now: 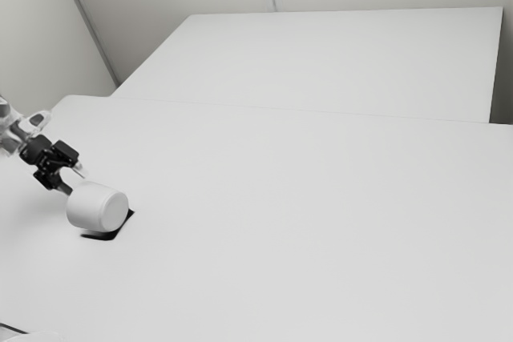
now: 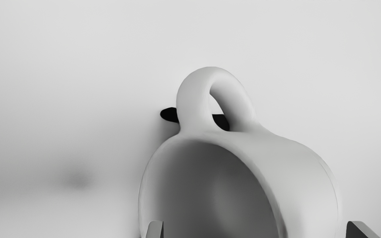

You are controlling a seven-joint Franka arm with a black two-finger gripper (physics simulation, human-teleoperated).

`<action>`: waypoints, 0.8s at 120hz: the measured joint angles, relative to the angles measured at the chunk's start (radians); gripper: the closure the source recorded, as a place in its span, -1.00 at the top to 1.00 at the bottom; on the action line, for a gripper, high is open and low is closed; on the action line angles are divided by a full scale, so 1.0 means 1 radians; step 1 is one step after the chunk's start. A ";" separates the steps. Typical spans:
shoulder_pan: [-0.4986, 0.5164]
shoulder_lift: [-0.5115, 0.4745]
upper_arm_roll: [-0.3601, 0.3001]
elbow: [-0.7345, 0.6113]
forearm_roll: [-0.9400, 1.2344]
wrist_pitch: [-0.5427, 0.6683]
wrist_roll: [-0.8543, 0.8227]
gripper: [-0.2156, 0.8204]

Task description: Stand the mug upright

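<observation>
The mug (image 1: pixel 98 207) lies on its side on the worktop (image 1: pixel 321 222), near the exterior view's left edge, so it is not upright as things stand. Its base looks toward the exterior view's right and near side; its mouth (image 2: pixel 210 195) is turned back toward the arm. The handle (image 2: pixel 192 99) juts from the wall, and a flat black object shows below the mug.

The tool (image 1: pixel 74 183) is right by the mouth end, just to the left and far side of the mug. Its fingers are wide apart, with no grip on anything: in the wrist view one fingertip (image 2: pixel 154 229) overlaps the mouth near the rim, and the other stands out past the side of the body. Whether either one brushes the mug I cannot tell.

The chief risk, I'd judge, is a lopsided squeeze. With one finger by the mouth and the other beyond the side of the body, closing from here could push on the rim first and skid the mug toward the exterior view's right rather than pinch it. A round body on its side may also roll, until the handle meets the worktop and stops it. If the hold were only on the rim or the curved wall, the mug could swivel between the fingers while being tipped up, and come down on the edge of its base and topple again
</observation>
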 joint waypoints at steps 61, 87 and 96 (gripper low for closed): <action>0.000 0.017 0.026 -0.058 -0.158 -0.091 0.075 0.58; 0.001 0.016 0.027 -0.072 -0.184 -0.123 0.092 0.58; 0.000 0.016 0.027 -0.073 -0.191 -0.132 0.097 0.52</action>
